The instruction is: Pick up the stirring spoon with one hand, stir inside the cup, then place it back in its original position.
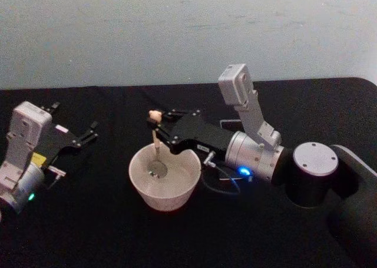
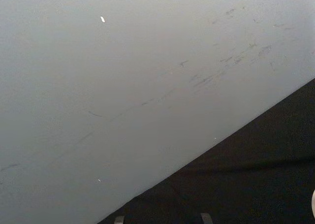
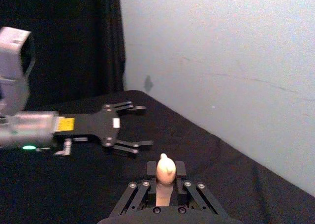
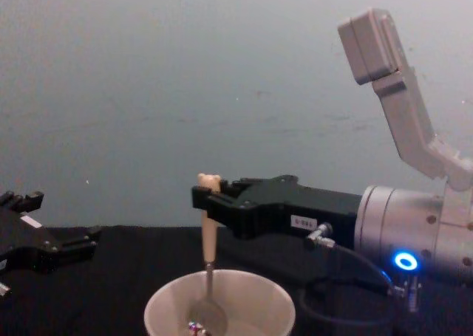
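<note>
At the left of the head view my left gripper [image 1: 73, 121] sits idle, fingers spread. At centre my right gripper [image 1: 158, 122] is clamped on the stirring spoon [image 1: 156, 153], whose bowl is down inside the cup [image 1: 168, 197]. The pick-up is done. I judge the stirring is in hand, and the return is left.

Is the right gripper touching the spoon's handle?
Touching. The chest view shows the right gripper shut on the spoon handle just below its top. The left gripper rests open, apart.

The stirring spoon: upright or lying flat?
Upright. The right pincer grips the stirring spoon below its bear head, metal bowl down inside the cup. Left pincer sits open, far left.
</note>
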Action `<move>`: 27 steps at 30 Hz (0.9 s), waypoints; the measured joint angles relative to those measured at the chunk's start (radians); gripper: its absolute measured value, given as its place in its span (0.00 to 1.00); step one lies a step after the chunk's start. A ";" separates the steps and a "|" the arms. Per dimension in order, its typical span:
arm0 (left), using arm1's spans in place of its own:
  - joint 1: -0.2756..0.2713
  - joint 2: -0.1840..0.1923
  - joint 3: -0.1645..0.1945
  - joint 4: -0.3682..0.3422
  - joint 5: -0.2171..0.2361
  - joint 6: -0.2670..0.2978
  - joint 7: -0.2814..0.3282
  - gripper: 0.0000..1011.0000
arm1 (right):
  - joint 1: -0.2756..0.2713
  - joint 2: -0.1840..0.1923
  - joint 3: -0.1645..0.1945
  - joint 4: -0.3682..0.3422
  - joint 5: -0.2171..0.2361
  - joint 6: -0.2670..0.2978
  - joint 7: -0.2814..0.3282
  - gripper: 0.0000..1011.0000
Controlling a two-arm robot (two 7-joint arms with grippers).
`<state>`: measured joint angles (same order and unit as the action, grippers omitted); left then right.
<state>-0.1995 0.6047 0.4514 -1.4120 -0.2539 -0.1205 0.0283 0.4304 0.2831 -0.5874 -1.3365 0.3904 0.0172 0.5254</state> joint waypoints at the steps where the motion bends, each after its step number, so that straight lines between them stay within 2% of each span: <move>1: 0.000 0.000 0.000 0.000 0.000 0.000 0.000 0.99 | 0.003 -0.001 0.003 0.006 -0.002 -0.001 -0.004 0.21; 5: 0.000 0.000 0.000 0.000 0.000 0.000 0.000 0.99 | 0.006 -0.001 0.015 0.020 -0.009 -0.002 -0.013 0.21; 9: 0.000 0.000 0.000 0.000 0.000 0.000 0.000 0.99 | -0.002 0.016 0.027 0.010 -0.012 0.002 -0.013 0.21; 17: 0.000 0.000 0.000 0.000 0.000 0.000 0.000 0.99 | -0.051 0.070 0.045 -0.064 -0.007 0.017 0.005 0.21; 21: 0.000 0.000 0.000 0.000 0.000 0.000 0.000 0.99 | -0.089 0.106 0.049 -0.115 0.012 0.020 0.029 0.21; 27: 0.000 0.000 0.000 0.000 0.000 0.000 0.000 0.99 | -0.122 0.138 0.046 -0.162 0.036 0.018 0.058 0.21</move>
<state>-0.1995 0.6047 0.4514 -1.4120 -0.2539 -0.1205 0.0283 0.3082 0.4207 -0.5410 -1.4989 0.4263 0.0353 0.5838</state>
